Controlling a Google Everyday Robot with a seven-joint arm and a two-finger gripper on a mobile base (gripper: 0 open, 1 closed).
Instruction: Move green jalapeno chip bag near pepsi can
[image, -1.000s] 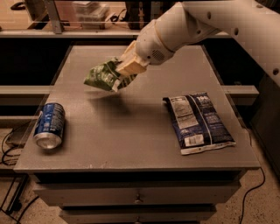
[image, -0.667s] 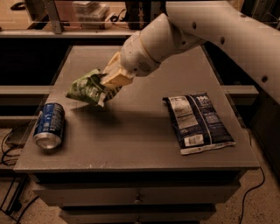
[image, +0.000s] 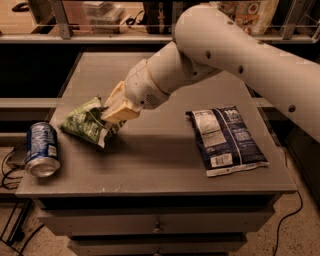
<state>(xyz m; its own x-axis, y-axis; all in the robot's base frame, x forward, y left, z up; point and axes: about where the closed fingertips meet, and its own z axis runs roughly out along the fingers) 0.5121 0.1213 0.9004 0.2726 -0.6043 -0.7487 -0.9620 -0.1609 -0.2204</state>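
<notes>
The green jalapeno chip bag (image: 86, 123) is a small crinkly light-green bag at the left of the grey table top (image: 155, 160). My gripper (image: 113, 113) is opening at the bag's right end and letting it go low over the table, close to the surface. The pepsi can (image: 42, 149), blue with a silver top, lies on its side at the table's left front corner, a short gap to the left of the bag. My white arm reaches in from the upper right.
A larger dark-blue chip bag (image: 225, 139) lies flat on the right side of the table. Drawers (image: 157, 225) sit under the table top. A shelf rail (image: 100, 37) runs behind the table. Cables lie on the floor at left.
My gripper has carried the green bag leftward and downward, from the table's middle toward the pepsi can. The can has shifted a little to the left; the dark-blue bag has not moved.
</notes>
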